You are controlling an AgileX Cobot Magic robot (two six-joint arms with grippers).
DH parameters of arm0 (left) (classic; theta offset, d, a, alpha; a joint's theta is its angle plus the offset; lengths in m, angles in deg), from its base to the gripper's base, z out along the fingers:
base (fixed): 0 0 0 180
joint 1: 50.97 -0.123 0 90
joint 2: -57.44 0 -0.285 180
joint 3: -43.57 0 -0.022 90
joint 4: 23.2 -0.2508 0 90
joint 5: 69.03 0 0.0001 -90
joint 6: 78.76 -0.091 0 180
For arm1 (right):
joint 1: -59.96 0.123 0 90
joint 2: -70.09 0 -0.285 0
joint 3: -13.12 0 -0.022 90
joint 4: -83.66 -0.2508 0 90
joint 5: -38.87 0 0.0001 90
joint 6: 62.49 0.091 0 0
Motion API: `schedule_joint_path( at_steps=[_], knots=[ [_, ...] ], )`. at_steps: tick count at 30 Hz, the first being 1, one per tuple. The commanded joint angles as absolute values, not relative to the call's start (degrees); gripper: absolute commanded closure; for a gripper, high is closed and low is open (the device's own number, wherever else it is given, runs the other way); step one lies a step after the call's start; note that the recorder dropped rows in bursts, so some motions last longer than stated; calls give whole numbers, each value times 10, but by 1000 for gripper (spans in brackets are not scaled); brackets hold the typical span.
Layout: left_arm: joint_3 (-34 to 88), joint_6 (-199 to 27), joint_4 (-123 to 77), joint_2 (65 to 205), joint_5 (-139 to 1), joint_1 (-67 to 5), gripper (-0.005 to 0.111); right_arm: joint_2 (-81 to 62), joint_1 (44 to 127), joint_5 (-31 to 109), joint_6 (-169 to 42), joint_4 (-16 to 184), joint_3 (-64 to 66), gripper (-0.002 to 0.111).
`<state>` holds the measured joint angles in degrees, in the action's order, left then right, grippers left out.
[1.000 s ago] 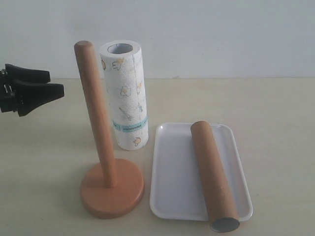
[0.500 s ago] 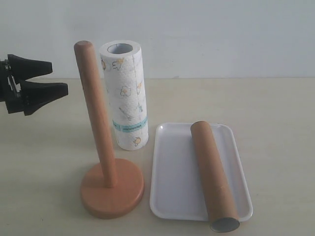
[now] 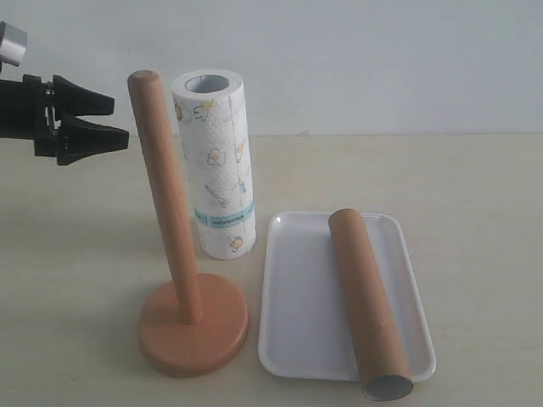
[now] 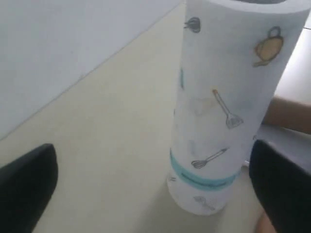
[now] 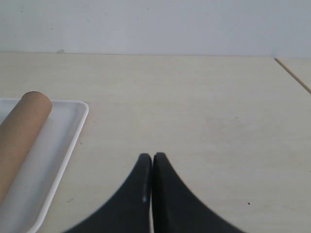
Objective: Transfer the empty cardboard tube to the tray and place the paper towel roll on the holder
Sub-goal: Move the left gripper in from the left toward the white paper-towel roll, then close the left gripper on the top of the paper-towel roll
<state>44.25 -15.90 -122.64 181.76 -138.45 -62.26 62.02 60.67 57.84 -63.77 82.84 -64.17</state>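
**A:** Start at the left. What are the arms doing?

**B:** The left fingers hang in the air beside the top of the holder, spread apart and gripping nothing. The left wrist view shows one finger on either side of the paper towel roll, with neither touching it.

**A:** And where is the roll?

**B:** It stands upright on the table just behind the holder's post, not on it. Its hollow core faces up.

**A:** Further right?

**B:** The tray lies flat just beside the holder's base. The cardboard tube lies lengthwise in it, its near end poking over the rim. I'd call that half of the job done. The right fingers are pressed together with nothing between them, over bare table beyond the tray.

**A:** So which step is in hand?

**B:** The reach for the roll, I'd say. Next the left fingers need to close around its upper part. Then the roll has to go higher than the post's rounded top, line its core up over it and come straight down. The post is close by, so a tilted lift could knock it.

**A:** What about the surface and the room?

**B:** The table is pale, matte and beige, with a plain white wall behind it. The light is even, and there is nothing else around.
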Motion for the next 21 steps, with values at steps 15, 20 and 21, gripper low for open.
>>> schedule_joint_path(
  at_steps=[15,20,21],
  knots=[
    [449,-199,-1196,1826,-1390,-489,-3,623,605,575,-638,827,-641,109],
    [449,-205,-1159,1837,-1390,-480,-3,623,605,575,-638,827,-641,109],
    [449,-205,-1159,1839,-1390,-477,-3,623,605,574,-638,827,-641,109]
  ],
)
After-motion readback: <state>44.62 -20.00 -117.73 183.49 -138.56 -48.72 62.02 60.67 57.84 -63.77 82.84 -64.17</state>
